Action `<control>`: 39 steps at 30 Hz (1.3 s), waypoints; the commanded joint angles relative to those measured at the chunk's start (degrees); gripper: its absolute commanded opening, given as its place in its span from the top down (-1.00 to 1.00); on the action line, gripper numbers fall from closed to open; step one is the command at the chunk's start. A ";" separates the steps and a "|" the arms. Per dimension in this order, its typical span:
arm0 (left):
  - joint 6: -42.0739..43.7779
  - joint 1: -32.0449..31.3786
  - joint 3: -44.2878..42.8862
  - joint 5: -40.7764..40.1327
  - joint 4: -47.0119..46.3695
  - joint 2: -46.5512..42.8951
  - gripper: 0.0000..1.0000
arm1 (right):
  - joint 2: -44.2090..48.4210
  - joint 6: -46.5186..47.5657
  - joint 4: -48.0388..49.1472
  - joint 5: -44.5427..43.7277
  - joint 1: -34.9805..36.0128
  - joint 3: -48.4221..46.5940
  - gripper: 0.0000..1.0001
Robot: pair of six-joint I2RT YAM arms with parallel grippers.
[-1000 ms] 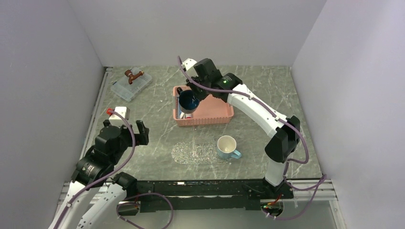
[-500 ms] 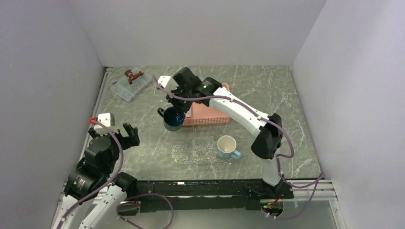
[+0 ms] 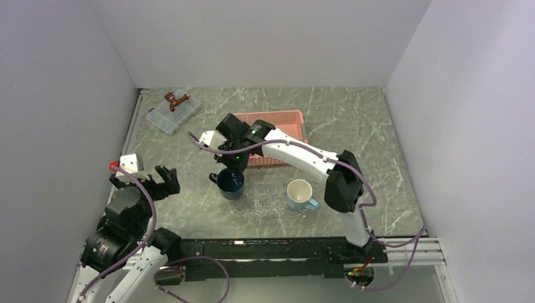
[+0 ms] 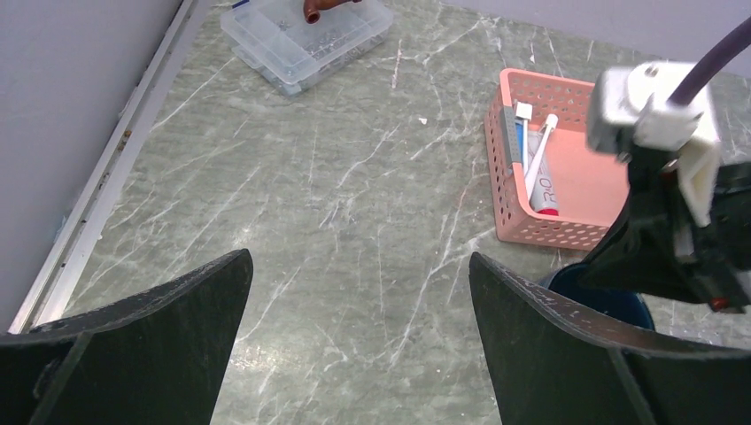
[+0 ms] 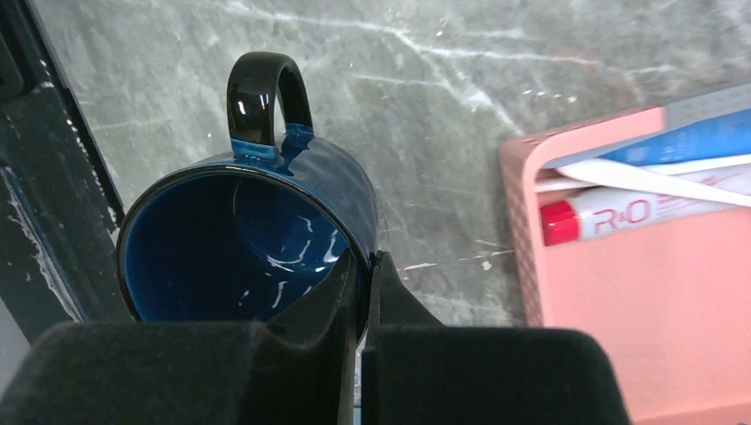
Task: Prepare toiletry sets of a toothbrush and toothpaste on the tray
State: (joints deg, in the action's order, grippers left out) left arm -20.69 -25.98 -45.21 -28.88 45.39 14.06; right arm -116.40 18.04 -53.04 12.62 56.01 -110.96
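— Glossy glazed ceramic on the mug [image 5: 230,239]; matt pink plastic lattice for the basket [image 5: 638,292].
— Agreed. Smooth, faintly shiny marble-look bench [image 4: 354,195]; clear, bumpy glass or plastic for the tray [image 3: 268,202]; matt black plastic on the left claw [image 4: 359,266].

Toothbrush [image 4: 541,147], toothpaste [image 4: 545,187] inside basket [image 4: 537,233] (pink lattice).
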 commanded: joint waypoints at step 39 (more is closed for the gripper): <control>-0.36 -0.04 -0.24 -0.84 -0.50 2.28 -0.98 | 12.92 -3.13 21.84 -1.18 1.97 25.45 1.00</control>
State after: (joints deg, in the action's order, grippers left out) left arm -20.69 -25.98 -45.21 -28.93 45.36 15.29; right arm -109.10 16.34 -36.12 10.79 57.69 -86.43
